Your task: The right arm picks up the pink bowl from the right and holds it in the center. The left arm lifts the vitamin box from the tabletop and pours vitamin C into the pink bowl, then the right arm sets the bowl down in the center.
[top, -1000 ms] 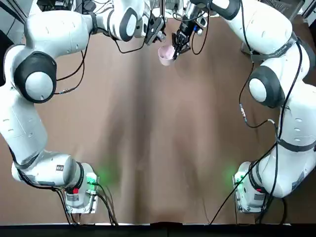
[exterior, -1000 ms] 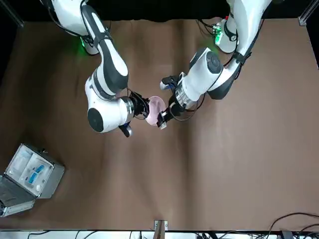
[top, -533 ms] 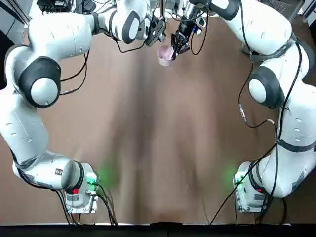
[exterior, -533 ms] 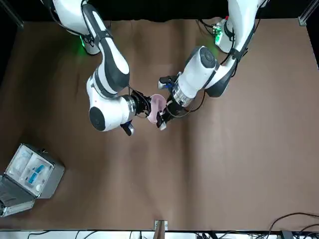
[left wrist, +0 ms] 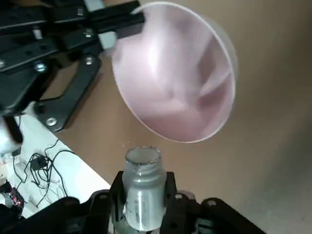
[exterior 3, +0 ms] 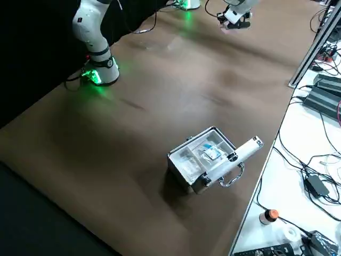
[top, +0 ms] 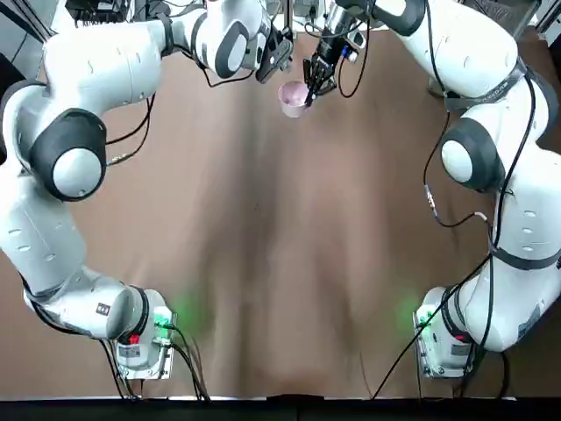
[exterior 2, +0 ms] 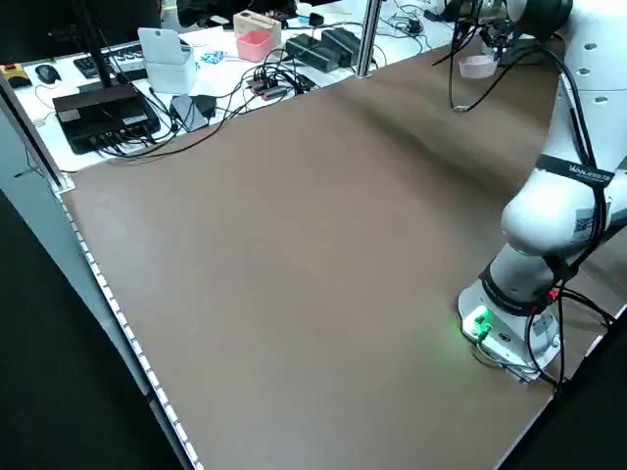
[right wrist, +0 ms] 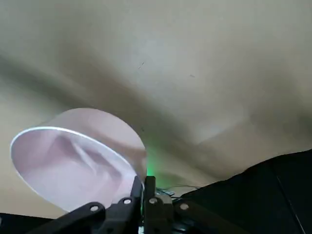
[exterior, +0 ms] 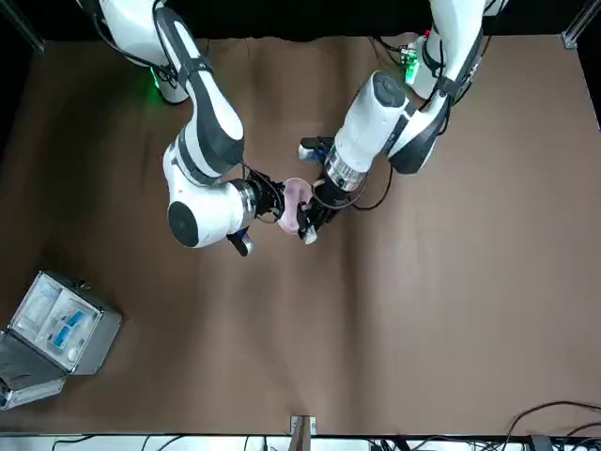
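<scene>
Two robot arms [top: 74, 162], one pink bowl [top: 294, 98], one container [left wrist: 144, 190], one hinged case [exterior 3: 201, 160]

The robot has 2 white arms [top: 77, 171] [top: 469, 153] with dark grey joint bands, black cables [top: 501, 189], and black grippers [left wrist: 145, 187] [right wrist: 142, 187] with silver screws [left wrist: 51, 121].

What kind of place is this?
Likely a robotics lab: two white multi-joint robot arms over a brown matte tabletop, a white side desk strewn with black cables, and a black computer keyboard.
</scene>
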You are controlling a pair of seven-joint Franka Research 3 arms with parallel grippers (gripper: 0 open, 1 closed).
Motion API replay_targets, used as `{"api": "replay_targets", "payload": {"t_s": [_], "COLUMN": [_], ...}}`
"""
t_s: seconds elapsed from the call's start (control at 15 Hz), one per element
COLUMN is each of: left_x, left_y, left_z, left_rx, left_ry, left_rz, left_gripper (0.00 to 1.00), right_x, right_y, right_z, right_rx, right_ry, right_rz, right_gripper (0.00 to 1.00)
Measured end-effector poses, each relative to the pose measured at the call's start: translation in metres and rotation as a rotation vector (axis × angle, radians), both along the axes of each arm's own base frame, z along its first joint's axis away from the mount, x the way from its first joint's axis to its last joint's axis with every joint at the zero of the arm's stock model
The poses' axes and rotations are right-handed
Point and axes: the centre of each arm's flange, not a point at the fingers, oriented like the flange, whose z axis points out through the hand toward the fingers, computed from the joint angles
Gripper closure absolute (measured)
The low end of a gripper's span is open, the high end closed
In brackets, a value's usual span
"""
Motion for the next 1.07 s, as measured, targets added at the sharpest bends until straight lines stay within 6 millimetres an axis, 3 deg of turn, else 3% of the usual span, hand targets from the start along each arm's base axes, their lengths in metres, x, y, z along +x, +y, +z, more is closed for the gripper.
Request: {"api": "replay_targets", "payload": {"t_s": [1.07], "left_x": [-0.025], "left_y": [-0.031], "left_z": [-0.015], "left_rx": [0.182], "left_ry": [-0.148], "left_rz": [-0.131], "left_gripper": [0.64], "right_x": [0.000], "right_y": [-0.001], "right_z": [0.000], "right_rx": [-0.001], "right_ry": [0.000], "right_rz": [-0.001], "right_gripper": [0.97]}}
